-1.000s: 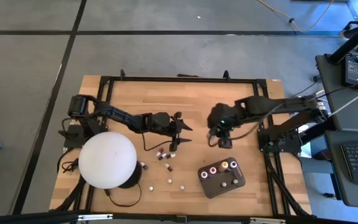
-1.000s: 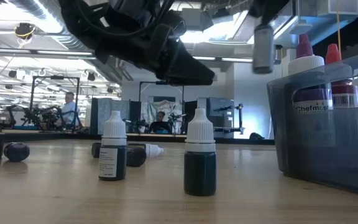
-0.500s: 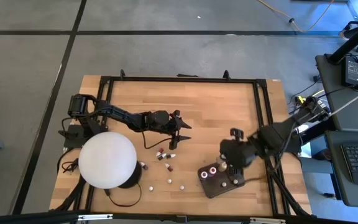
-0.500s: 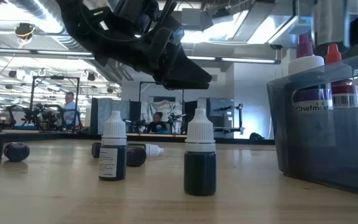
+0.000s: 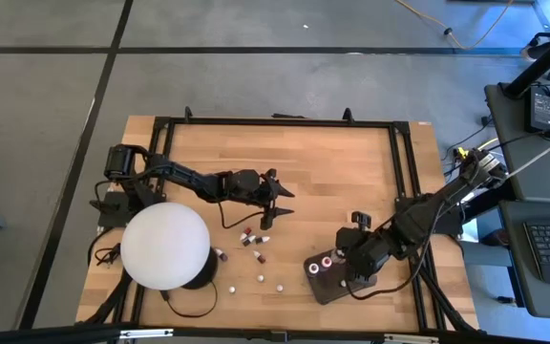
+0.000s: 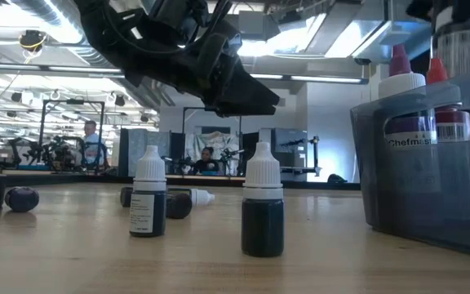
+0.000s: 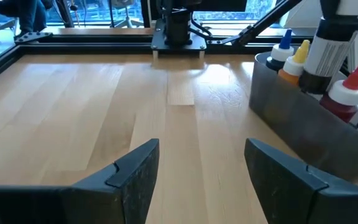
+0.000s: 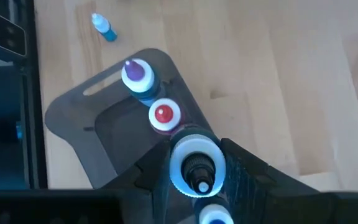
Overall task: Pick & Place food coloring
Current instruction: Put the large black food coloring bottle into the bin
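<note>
The right claw grips a white-capped food coloring bottle above the tray — if lowered off-centre, it could knock the upright red-topped bottle. The left claw hangs partly open, empty, near loose bottles on the counter.

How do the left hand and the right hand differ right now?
The left hand is open and empty; the right hand is shut on a white-capped bottle. The left hand hovers near the loose bottles on the table; the right hand is over the grey tray. Both are dark two-finger hands.
</note>
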Motion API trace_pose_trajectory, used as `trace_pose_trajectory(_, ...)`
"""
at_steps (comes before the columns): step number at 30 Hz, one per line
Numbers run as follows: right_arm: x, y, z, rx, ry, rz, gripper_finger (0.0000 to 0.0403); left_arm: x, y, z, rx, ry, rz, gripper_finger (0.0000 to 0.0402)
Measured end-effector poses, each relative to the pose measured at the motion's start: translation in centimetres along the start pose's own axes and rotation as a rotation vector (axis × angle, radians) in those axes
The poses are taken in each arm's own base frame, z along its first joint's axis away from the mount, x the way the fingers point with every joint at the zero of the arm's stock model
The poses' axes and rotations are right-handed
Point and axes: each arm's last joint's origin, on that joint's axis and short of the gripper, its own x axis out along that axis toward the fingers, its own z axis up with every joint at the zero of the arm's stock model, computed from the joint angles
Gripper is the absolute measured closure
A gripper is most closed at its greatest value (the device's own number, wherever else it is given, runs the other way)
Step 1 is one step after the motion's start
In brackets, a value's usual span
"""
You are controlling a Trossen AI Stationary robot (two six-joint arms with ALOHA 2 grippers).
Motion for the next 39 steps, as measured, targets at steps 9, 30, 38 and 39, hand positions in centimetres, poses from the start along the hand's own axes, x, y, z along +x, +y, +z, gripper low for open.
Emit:
trace_pose_trajectory(9,1.3,-0.1,-0.6,0.021,-0.013,0.01,0.028,0.0,0.0,0.0,0.0,0.0,0.0,0.0168)
trace_pose_trajectory(30,1.7,0.1,-0.6,-0.033,-0.009,0.008,0.028,0.0,0.0,0.0,0.0,0.001,0.0,0.0168)
trace_pose_trajectory(38,3.6,0.8,-0.6,-0.107,0.023,-0.015,0.028,0.0,0.0,0.0,0.0,0.001,0.0,0.0168)
trace_pose_trajectory(39,3.9,0.9,-0.5,-0.119,0.027,-0.017,0.028,0.0,0.0,0.0,0.0,0.001,0.0,0.0168)
